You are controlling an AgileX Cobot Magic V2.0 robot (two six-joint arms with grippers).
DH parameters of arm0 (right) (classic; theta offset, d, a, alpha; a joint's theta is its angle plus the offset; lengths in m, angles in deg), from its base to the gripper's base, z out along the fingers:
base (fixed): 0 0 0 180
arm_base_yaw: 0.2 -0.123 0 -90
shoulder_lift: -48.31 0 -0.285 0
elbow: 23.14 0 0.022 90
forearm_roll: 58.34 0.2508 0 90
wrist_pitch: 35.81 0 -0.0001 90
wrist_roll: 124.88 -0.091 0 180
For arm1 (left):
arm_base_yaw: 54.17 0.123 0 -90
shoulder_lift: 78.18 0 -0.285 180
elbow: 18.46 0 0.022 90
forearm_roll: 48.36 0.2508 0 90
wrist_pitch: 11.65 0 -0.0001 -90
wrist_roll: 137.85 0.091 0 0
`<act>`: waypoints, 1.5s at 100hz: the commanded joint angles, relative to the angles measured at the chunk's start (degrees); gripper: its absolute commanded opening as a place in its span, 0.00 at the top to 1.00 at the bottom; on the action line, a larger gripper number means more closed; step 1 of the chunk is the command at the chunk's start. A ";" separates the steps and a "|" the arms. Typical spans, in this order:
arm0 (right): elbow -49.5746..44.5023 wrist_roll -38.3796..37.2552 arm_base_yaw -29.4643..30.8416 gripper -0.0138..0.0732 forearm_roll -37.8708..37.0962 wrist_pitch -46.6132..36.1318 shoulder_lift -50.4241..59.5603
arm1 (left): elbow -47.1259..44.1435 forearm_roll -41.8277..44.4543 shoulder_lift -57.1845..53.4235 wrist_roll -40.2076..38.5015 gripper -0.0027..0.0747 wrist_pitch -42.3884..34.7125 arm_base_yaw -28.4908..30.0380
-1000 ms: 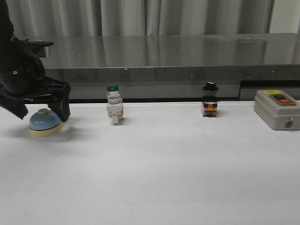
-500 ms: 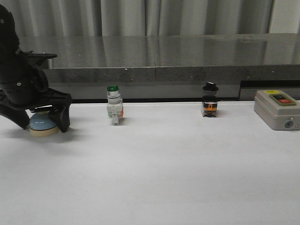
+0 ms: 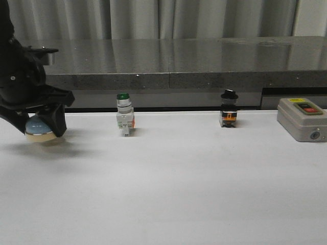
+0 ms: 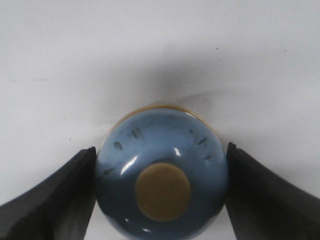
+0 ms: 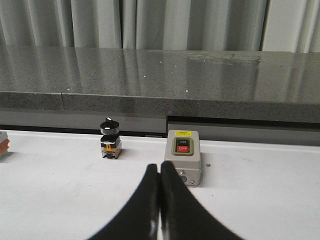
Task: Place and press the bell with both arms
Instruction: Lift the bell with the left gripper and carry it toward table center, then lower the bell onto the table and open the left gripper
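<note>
The light-blue bell (image 3: 38,125) with its cream base is at the far left of the white table, held just above the surface with a shadow under it. My left gripper (image 3: 40,124) is shut on it. In the left wrist view both black fingers (image 4: 60,195) press the sides of the bell's (image 4: 160,150) dome, and its cream button faces the camera. My left gripper (image 4: 160,149) holds nothing else. My right gripper (image 5: 160,169) is shut and empty, well above the table, in front of the grey box; it is out of the front view.
A green-capped white switch (image 3: 124,115) stands right of the bell. A black-knobbed switch (image 3: 228,115) and a grey box with red and black buttons (image 3: 301,118) stand further right. A grey stone ledge (image 3: 173,61) runs along the back of the table.
My left gripper shut on the bell's dome and raised it slightly off the table, shifting it a little to the left.
</note>
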 commanded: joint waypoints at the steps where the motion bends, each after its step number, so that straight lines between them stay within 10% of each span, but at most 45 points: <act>1: 1.11 0.42 0.32 0.92 -0.65 -4.67 1.20 | 1.49 -0.90 -6.33 0.00 0.63 1.86 -0.48; 60: 1.11 0.42 0.32 0.92 -0.65 -4.67 1.20 | 1.38 -1.36 -16.30 0.00 0.63 3.40 -17.39; 150: 1.11 0.42 0.32 0.92 -0.65 -4.67 1.20 | 11.72 -2.83 4.24 0.00 0.62 -2.99 -33.43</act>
